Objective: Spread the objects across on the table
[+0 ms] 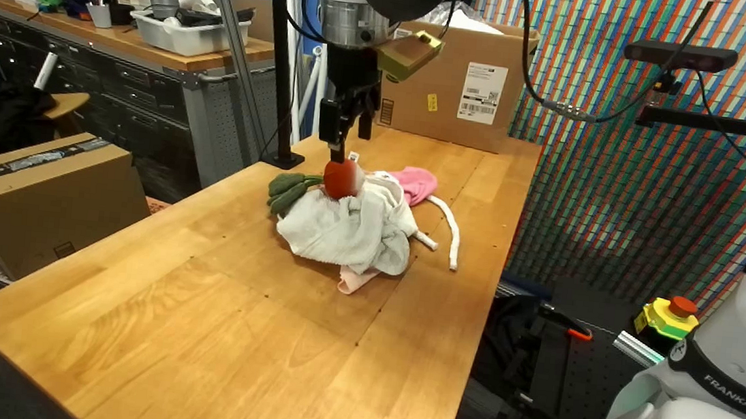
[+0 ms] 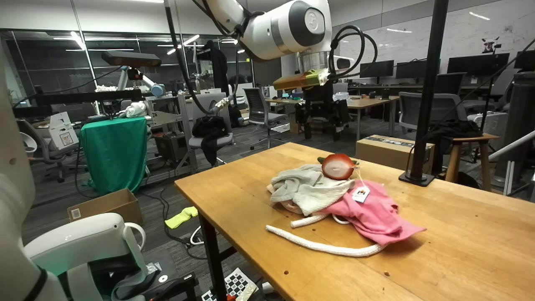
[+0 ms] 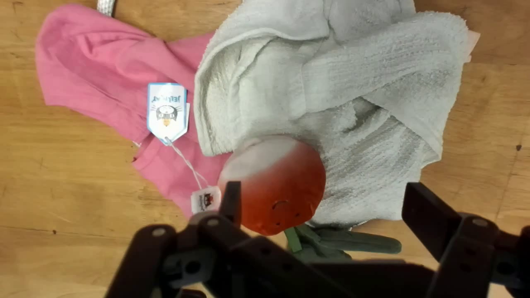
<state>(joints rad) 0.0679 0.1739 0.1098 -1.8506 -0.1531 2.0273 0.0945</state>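
jaws of the black two-finger gripper (image 3: 323,198) stand wide apart in the wrist view, holding nothing; a round red-and-white plush toy (image 3: 275,184) shows between them, nearer one finger (image 3: 231,203), on a pale grey terry towel (image 3: 339,87) that laps over crumpled pink cloth (image 3: 103,62). in an exterior view, a fingertip (image 1: 337,153) meets the outline of the plush toy, whose green fabric leaves (image 1: 285,182) stick out past the towel; contact is hard to judge. in an exterior view, a gap shows beneath the gripper, and white braided rope (image 2: 324,247) lies on the wooden table (image 2: 464,259). the step looks like lining up a pick; the next move calls for centring, lowering and closing on the toy alone.
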